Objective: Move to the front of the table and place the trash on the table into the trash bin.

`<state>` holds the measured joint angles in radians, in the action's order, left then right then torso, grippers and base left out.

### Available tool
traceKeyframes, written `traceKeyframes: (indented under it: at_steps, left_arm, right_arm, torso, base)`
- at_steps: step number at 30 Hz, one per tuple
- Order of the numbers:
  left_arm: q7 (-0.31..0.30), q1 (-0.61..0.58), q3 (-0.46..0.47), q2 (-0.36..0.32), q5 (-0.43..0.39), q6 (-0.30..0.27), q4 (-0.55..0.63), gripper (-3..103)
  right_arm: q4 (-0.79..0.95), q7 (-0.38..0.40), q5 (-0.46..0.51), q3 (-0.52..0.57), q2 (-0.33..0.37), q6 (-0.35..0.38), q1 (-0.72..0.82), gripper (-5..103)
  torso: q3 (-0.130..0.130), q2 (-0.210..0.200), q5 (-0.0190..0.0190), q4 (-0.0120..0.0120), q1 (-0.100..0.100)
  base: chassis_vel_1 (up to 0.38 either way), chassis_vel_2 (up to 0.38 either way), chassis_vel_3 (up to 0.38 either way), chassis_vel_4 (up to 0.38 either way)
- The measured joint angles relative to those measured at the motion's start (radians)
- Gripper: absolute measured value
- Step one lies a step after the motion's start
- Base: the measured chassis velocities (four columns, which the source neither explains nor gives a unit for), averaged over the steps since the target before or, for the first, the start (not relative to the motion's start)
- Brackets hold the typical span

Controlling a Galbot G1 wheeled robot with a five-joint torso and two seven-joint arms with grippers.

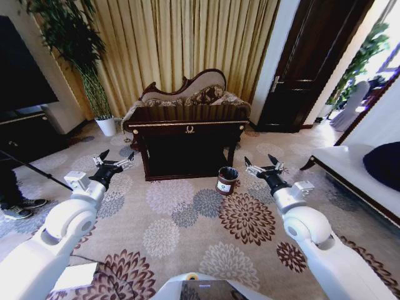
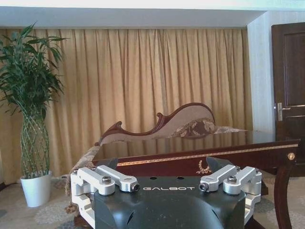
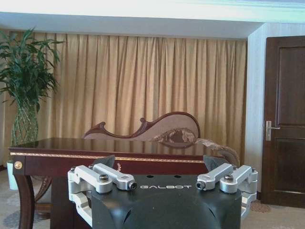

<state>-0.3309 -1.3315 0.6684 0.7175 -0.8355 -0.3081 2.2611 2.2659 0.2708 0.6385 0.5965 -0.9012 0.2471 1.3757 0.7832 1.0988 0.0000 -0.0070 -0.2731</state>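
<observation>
The dark glossy table (image 1: 187,128) with gold trim stands a short way ahead, in the middle of the head view. The small round brown trash bin (image 1: 227,180) with a white label sits on the carpet by the table's front right leg. I cannot make out the trash on the tabletop from here. My left gripper (image 1: 112,160) is held up open and empty, left of the table. My right gripper (image 1: 264,165) is open and empty too, just right of the bin. Both wrist views look across the tabletop (image 2: 190,148) (image 3: 95,145) past the open grippers (image 2: 164,167) (image 3: 159,163).
A carved sofa (image 1: 187,90) stands behind the table before gold curtains. A potted plant (image 1: 103,119) is at the back left and a dark door (image 1: 306,62) at the back right. A low bench (image 1: 356,169) runs along the right and a dark cabinet (image 1: 25,131) along the left. Patterned carpet (image 1: 187,212) lies between me and the table.
</observation>
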Motion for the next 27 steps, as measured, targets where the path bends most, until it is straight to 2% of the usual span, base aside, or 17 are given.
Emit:
traceKeyframes:
  at_steps: [27]
  left_arm:
    - [-0.004, 0.0, 0.003, 0.0, 0.005, -0.008, 0.001, 100]
  right_arm:
    - [0.001, 0.005, -0.006, 0.0, -0.002, 0.006, 0.0, 100]
  torso:
    - [0.0, 0.0, 0.0, 0.0, 0.0]
  base:
    - [0.0, 0.0, 0.0, 0.0]
